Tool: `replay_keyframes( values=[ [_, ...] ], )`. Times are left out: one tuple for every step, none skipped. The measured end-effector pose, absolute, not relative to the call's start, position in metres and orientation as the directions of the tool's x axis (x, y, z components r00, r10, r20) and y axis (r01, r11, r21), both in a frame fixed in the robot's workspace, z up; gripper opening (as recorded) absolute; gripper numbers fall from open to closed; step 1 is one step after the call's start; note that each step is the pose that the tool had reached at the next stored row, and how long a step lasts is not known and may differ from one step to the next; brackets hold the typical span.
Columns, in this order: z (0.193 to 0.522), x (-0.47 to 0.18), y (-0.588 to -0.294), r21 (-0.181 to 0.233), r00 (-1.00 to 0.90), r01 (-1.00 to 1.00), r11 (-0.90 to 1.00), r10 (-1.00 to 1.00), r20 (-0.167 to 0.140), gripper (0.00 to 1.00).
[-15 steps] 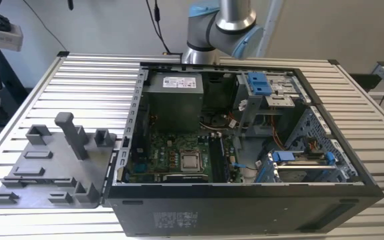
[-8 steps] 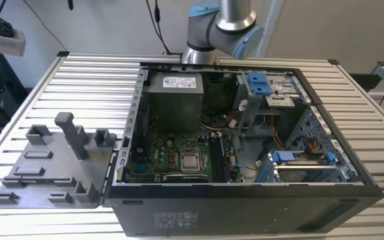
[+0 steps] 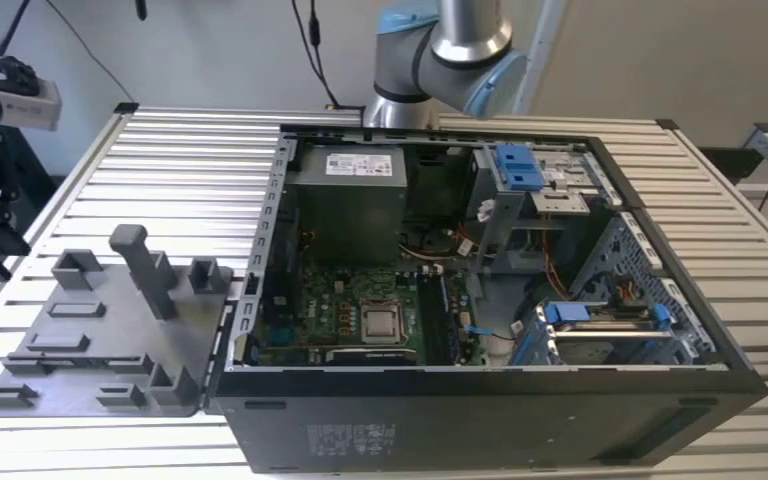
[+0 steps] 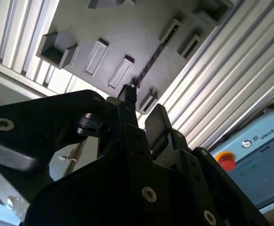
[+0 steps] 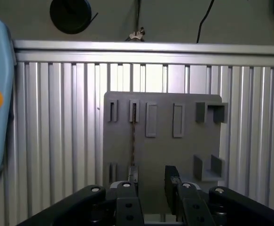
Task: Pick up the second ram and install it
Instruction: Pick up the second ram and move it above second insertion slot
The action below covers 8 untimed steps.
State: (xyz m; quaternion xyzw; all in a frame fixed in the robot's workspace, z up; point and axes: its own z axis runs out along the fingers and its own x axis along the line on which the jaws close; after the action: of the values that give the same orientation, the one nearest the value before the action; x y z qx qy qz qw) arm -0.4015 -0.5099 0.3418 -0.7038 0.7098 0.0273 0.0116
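Dark and thin, the ram [image 5: 133, 136] stands on edge in a slot of the grey holder [image 5: 183, 155], second in from one side edge. The fingers [image 5: 126, 202] are spread, empty and apart from it. Judging by the first wrist view, one finger lines up with the ram, not the gap. Closing in like this could strike or bend it.

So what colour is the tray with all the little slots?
The tray is plain grey, clearest in the first wrist view.

Spread gripper [image 5: 151, 175], second ram [image 5: 133, 136] slotted in fixture [image 5: 183, 155]
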Motion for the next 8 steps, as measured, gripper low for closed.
replay_keyframes(
  values=[
    [0.340,-0.401,-0.510,0.022,-0.009,-1.000,0.008,-0.998,-0.055,0.36],
    [0.338,-0.401,-0.510,0.022,-0.009,-1.000,0.008,-0.998,-0.055,0.36],
    [0.336,-0.401,-0.510,0.021,-0.009,-1.000,0.008,-0.998,-0.055,0.36],
    [0.335,-0.401,-0.510,0.020,-0.009,-1.000,0.008,-0.998,-0.055,0.36],
    [0.333,-0.401,-0.510,0.018,-0.009,-1.000,0.008,-0.998,-0.055,0.36],
    [0.331,-0.401,-0.510,0.017,-0.009,-1.000,0.008,-0.998,-0.055,0.36],
    [0.329,-0.401,-0.510,0.016,-0.009,-1.000,0.008,-0.998,-0.055,0.36],
    [0.327,-0.401,-0.510,0.015,-0.009,-1.000,0.008,-0.998,-0.055,0.36]
  ],
)
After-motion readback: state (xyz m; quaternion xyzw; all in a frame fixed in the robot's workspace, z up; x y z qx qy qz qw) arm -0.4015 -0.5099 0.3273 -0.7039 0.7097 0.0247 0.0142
